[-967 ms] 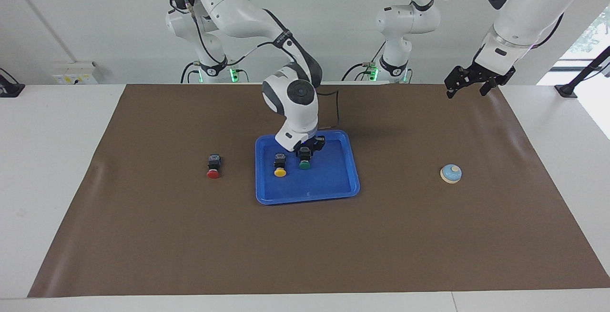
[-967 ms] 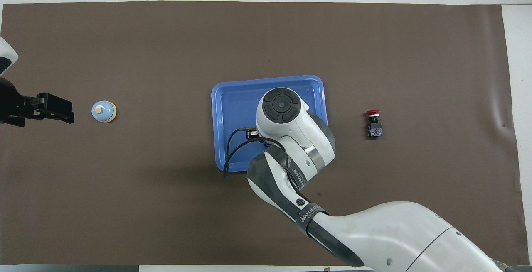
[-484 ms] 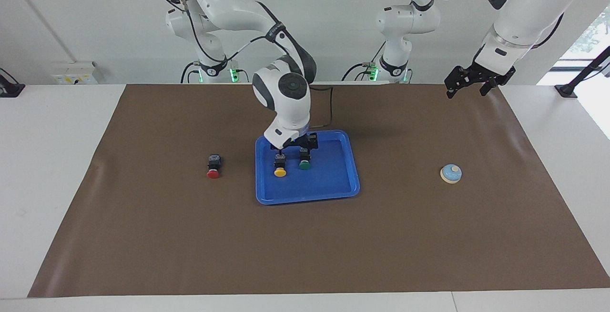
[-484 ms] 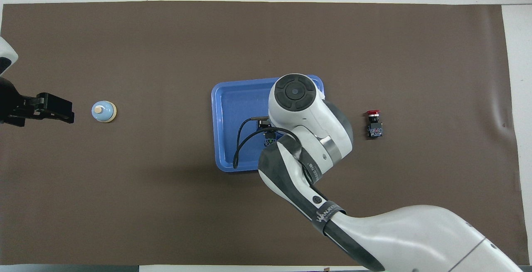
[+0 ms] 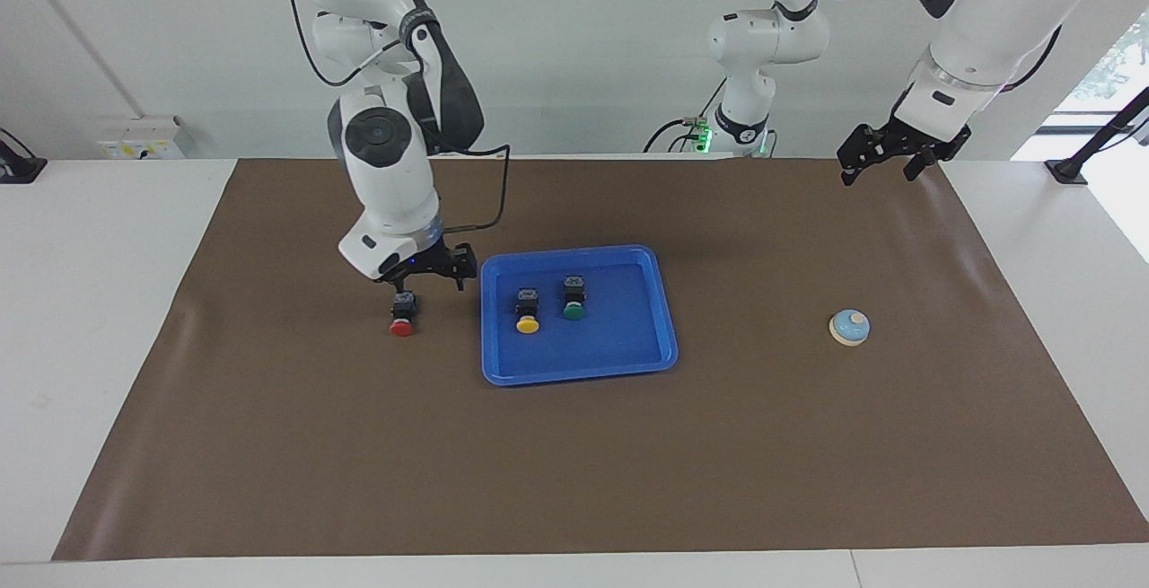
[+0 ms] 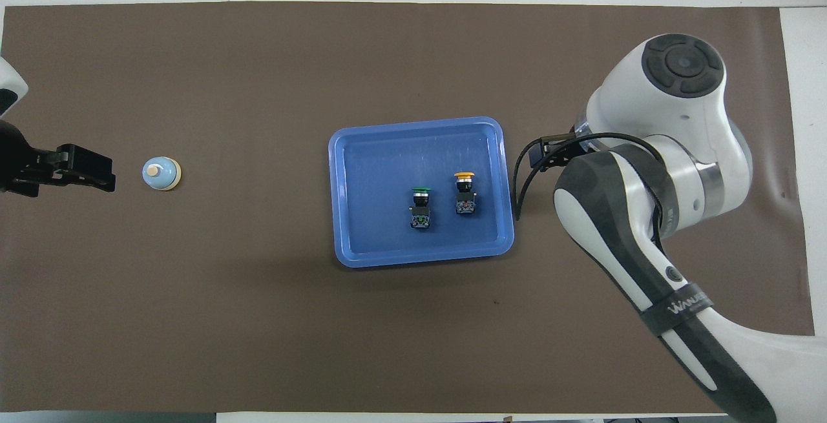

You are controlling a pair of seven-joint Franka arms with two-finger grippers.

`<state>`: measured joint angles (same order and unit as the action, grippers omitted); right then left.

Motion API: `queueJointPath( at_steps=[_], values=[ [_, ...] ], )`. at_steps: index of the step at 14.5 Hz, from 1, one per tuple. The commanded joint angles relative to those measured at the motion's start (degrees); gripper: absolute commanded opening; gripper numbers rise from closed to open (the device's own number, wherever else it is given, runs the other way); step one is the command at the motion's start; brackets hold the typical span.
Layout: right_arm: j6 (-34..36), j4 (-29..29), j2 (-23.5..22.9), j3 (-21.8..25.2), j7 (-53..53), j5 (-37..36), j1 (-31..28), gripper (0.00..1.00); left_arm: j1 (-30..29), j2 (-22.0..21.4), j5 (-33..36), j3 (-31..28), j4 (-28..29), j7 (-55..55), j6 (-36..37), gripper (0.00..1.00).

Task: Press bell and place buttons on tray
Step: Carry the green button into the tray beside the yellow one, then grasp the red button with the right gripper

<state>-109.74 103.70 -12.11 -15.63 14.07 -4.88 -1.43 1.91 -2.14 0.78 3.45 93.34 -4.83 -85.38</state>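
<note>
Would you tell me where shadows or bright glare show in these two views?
Facing view: bright daylight washes out the window at the left arm's end, and a soft shadow lies on the mat beside the tray. Overhead view: even light, faint sheen on the mat's wrinkle.

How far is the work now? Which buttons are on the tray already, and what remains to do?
Done: the yellow button and the green button lie inside the blue tray.
In hand: the right gripper, open, hangs just over the red button, which sits on the mat beside the tray.
Left: lifting the red button into the tray. Whether the bell was pressed cannot be told; the left gripper waits open, raised.
</note>
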Motion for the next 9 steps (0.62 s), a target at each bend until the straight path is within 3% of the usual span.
queueJointPath(
  at_steps=[1, 3, 9],
  values=[
    [-6.2, 8.9, 3.4, -0.8, 0.4, -0.5, -3.1, 1.0, -0.3, -0.6, -0.1, 0.2, 0.2, 0.0, 0.7, 1.0],
    [-13.1, 15.2, 5.2, -0.8, 0.6, -0.3, -4.8, 1.0, -0.3, -0.6, -0.1, 0.2, 0.2, 0.0, 0.7, 1.0],
    [-23.0, 24.9, 7.9, -0.9, 0.7, 1.1, -6.4, 1.0, -0.3, -0.6, -0.1, 0.2, 0.2, 0.0, 0.7, 1.0]
  ],
)
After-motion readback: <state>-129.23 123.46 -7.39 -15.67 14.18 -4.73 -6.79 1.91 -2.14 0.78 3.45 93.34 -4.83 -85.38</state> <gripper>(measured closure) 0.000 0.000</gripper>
